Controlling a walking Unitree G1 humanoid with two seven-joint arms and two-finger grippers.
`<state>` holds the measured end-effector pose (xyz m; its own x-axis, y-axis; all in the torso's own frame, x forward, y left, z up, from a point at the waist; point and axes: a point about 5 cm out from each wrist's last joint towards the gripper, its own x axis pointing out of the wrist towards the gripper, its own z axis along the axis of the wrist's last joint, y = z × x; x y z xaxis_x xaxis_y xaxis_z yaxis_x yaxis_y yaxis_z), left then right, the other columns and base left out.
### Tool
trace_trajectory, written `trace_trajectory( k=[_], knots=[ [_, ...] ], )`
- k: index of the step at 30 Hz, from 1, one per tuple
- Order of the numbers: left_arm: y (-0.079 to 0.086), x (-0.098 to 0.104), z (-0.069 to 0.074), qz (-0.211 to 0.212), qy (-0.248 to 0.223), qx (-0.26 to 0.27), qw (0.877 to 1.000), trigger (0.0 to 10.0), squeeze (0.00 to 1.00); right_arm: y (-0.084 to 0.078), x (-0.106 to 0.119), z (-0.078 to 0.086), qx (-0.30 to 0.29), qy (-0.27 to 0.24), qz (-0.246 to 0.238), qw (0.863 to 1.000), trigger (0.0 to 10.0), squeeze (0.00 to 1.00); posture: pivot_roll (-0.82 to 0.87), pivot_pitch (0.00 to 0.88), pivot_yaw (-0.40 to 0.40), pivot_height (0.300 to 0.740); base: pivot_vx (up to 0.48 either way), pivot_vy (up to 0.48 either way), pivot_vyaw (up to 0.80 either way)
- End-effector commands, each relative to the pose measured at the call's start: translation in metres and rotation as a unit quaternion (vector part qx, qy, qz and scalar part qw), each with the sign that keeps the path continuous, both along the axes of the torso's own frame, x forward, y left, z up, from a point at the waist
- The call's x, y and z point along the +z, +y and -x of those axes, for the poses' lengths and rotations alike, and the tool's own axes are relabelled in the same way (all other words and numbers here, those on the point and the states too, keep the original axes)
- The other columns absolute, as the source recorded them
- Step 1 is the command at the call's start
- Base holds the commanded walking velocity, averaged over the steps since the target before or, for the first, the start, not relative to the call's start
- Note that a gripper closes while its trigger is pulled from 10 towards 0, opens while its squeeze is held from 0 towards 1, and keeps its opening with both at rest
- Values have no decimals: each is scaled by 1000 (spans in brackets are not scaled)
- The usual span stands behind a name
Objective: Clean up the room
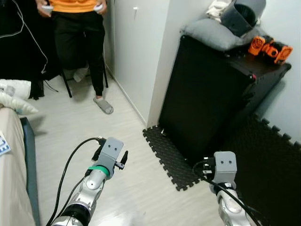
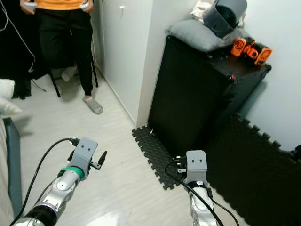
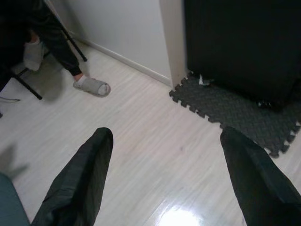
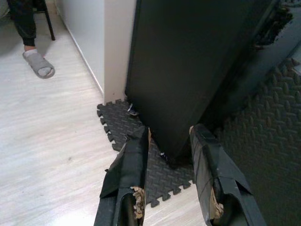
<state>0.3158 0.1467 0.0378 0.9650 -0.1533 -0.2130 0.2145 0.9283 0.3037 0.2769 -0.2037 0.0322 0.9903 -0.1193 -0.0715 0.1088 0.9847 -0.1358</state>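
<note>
No legible text; black cabinet (image 1: pixel 207 94) w/ orange items (image 1: pixel 270 48).

One big black case (image 1: pixel 207 94) stood on one black foam mat (image 1: pixel 263 160), and on top of it lay one grey cushion (image 1: pixel 211 33), one grey helmet-like thing (image 1: pixel 242 14) and two orange gadgets (image 1: pixel 270 48). One person (image 1: pixel 77 28) stood by, wearing two grey slippers (image 1: pixel 103 105). Two claws were raised over the floor, the left claw (image 3: pixel 169 179) and the right claw (image 4: pixel 171 179).

Open floor (image 1: pixel 117 136) left of black cabinet (image 1: pixel 202 103)
</note>
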Motion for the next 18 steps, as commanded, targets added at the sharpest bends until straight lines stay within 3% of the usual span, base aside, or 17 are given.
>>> trace_trajectory(
  k=[1, 10, 18],
  knots=[
    [-10, 2, -4, -14, 7, -39, 999, 10000, 0, -6, 5, -2, -28, -15, -3, 999, 10000, 0, -285, 0, 108, 720, 0, 0, 0],
    [-21, 22, -21, -20, -10, -68, 997, 10000, 0, -14, 4, 9, -68, -28, -11, 997, 10000, 0, -325, 18, 150, 720, 0, 0, 0],
    [-26, 32, -25, -1, -31, -72, 997, 10000, 0, -12, 8, 1, -55, -26, -15, 998, 10000, 0, -219, 37, 86, 720, 0, 0, 0]
  ],
)
